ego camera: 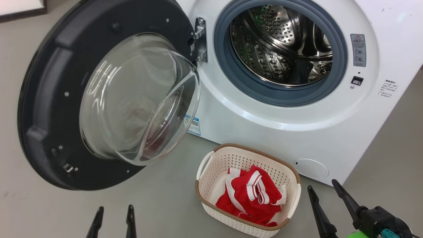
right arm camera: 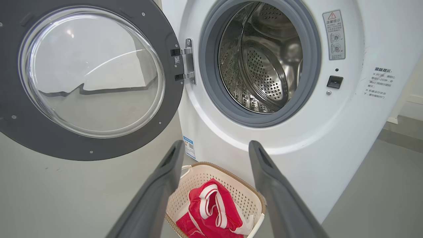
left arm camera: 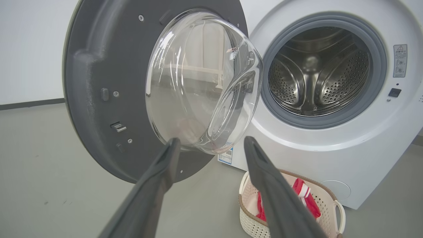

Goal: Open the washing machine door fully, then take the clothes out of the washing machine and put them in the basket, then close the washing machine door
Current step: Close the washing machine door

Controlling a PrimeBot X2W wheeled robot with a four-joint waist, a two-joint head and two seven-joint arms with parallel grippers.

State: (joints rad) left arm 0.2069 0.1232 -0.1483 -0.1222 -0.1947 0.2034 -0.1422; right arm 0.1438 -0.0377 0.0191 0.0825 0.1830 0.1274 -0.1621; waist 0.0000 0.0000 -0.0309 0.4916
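The washing machine door (ego camera: 49,99) stands swung wide open to the left, its glass bowl (ego camera: 138,99) bulging toward me. The white washing machine (ego camera: 264,115) shows a bare steel drum (ego camera: 281,46) with nothing inside. Red clothes (ego camera: 252,198) with white stripes lie in the cream basket (ego camera: 206,165) on the floor before the machine. My left gripper (ego camera: 115,211) is open at the lower left, below the door. My right gripper (ego camera: 324,188) is open just right of the basket. The door (left arm camera: 92,82), clothes (left arm camera: 305,195) and basket (right arm camera: 198,178) also appear in the wrist views.
Grey floor (ego camera: 165,198) spreads around the basket and under the door. A pale wall with a dark skirting (left arm camera: 29,104) runs behind the door. The machine's latch slot (ego camera: 357,80) and a round service cover (ego camera: 310,168) sit on its front.
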